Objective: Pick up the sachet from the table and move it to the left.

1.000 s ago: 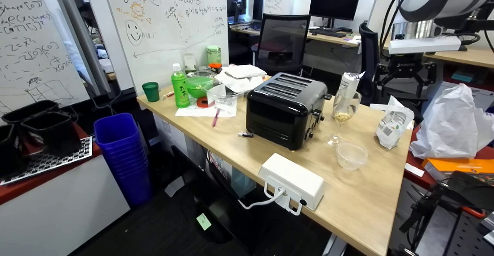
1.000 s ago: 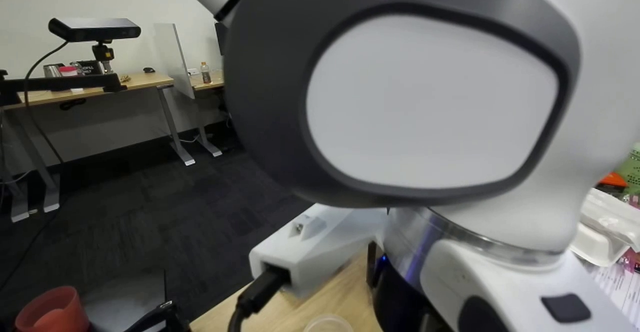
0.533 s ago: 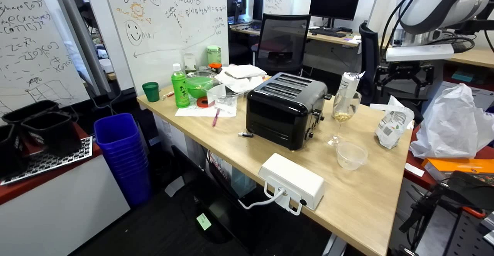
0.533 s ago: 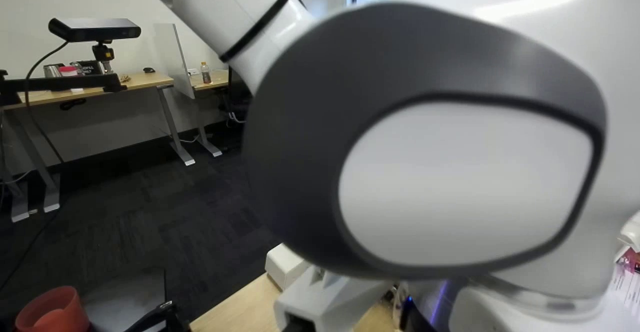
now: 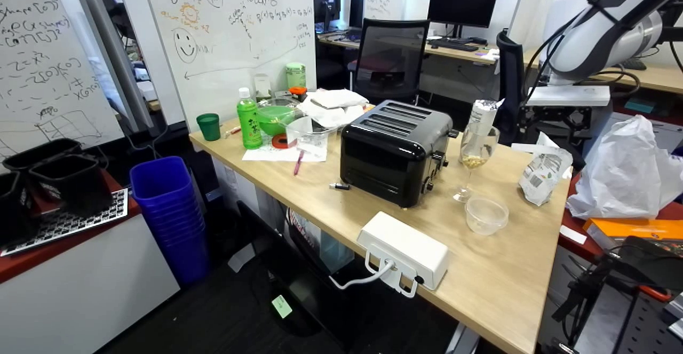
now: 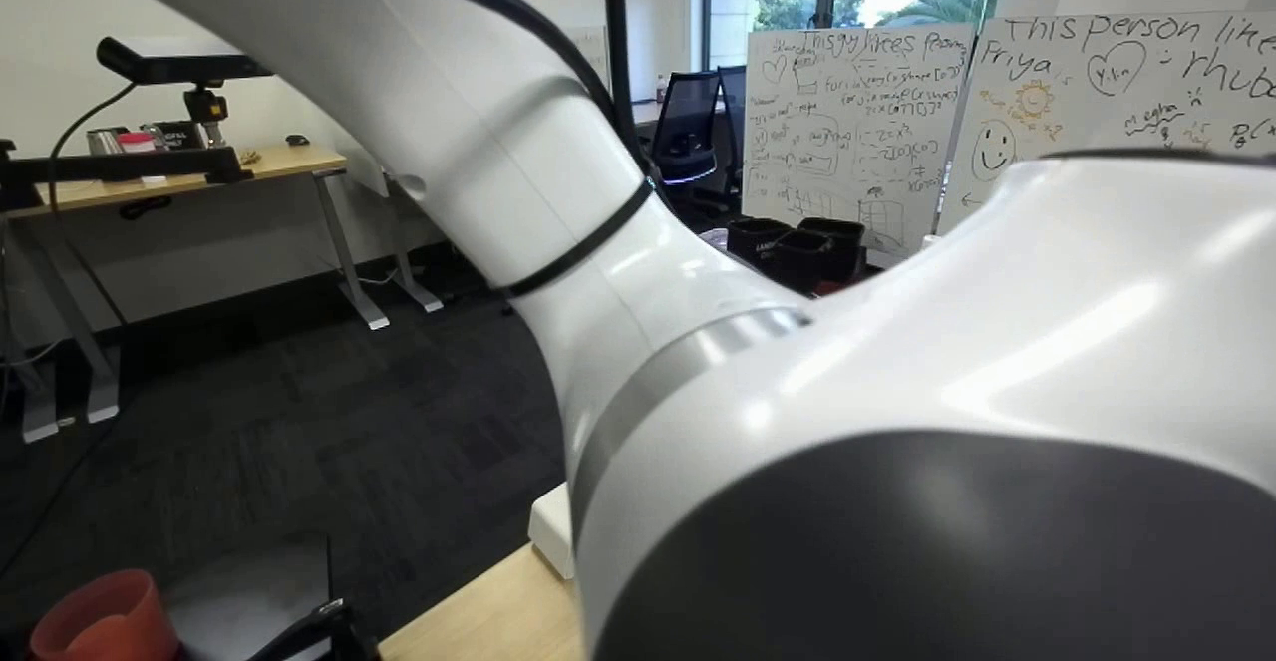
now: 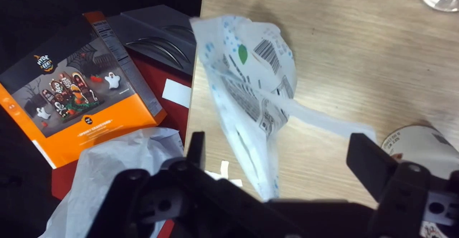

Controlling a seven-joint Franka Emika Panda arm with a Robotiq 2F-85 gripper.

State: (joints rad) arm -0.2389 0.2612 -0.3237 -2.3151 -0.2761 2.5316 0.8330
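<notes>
Sachet (image 7: 251, 91) rests on the table (image 5: 512, 268), ungrasped. Gripper (image 7: 279, 153) is positioned above, jaws spread, holding nothing. Grasp, lift and leftward transfer all appear to remain outstanding.

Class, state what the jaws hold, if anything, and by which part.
Nothing: the jaws stand open; the crinkled white printed sachet rests on the light wood-coloured table.
</notes>
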